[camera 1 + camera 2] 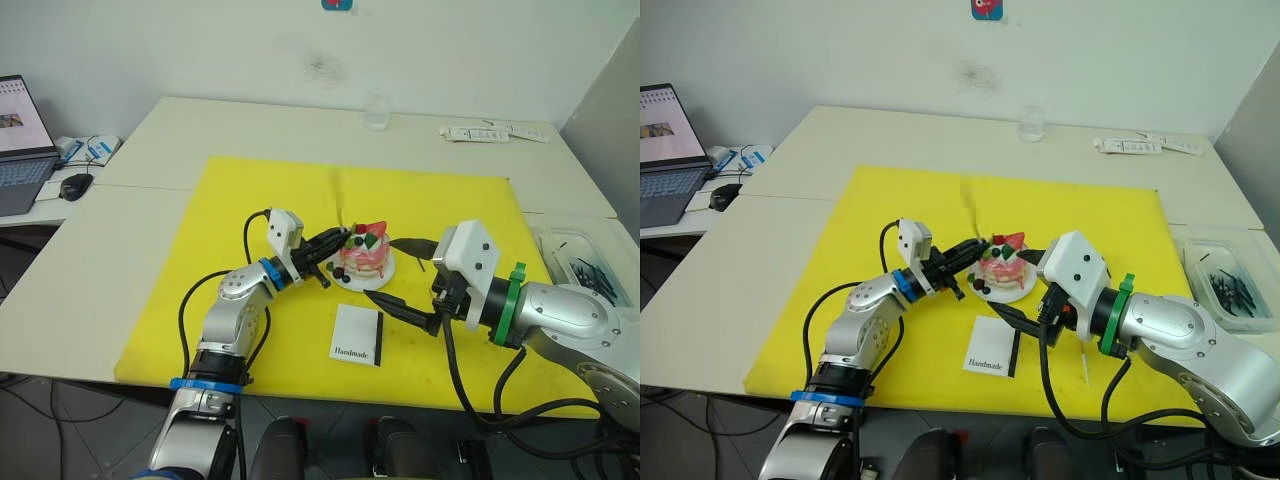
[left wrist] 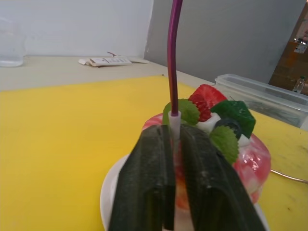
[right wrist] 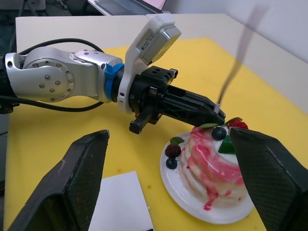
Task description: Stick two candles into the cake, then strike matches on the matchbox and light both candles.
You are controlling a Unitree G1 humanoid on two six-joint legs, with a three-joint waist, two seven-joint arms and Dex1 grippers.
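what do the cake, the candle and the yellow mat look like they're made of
The cake looks like glossy plastic or resin, a prop: its pink swirls shine hard and the leaves are stiff and moulded. The candle, held at its white base by the left pincer, has a metallic purple sheen, probably coated wax. The yellow mat looks matte and thin, perhaps a plastic sheet.

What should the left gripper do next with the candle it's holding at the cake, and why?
Probably finish opening and back away. The left gripper is just starting to open around the candle's white lower end at the top of the cake, so the stick seems not yet released. The right gripper hangs open near the plate, and the matchbox lies untouched.
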